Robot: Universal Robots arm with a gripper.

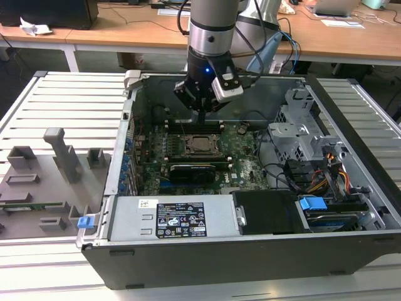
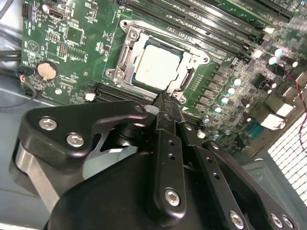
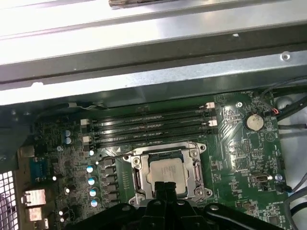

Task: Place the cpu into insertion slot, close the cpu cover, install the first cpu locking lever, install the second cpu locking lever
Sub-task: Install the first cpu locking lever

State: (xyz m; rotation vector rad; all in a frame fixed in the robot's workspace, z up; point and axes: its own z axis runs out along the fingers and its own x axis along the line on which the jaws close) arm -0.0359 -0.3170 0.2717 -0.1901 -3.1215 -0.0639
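Reading across the insertion slot [image 2: 111, 73], the cpu cover [image 2: 125, 52] lying flat and the cpu [image 2: 157, 66] sitting in its window, we are hovering the gripper [image 2: 166, 98], fingers pressed together, at the socket's edge, and judging that a slow, square, light touch is working best.

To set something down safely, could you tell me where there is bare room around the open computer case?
The slatted table is bare at the exterior view's left, beyond the grey fixture, and again right of the computer case. Inside it is crowded: the gripper hangs just beside the cpu, and cables fill the side by the drive cage.
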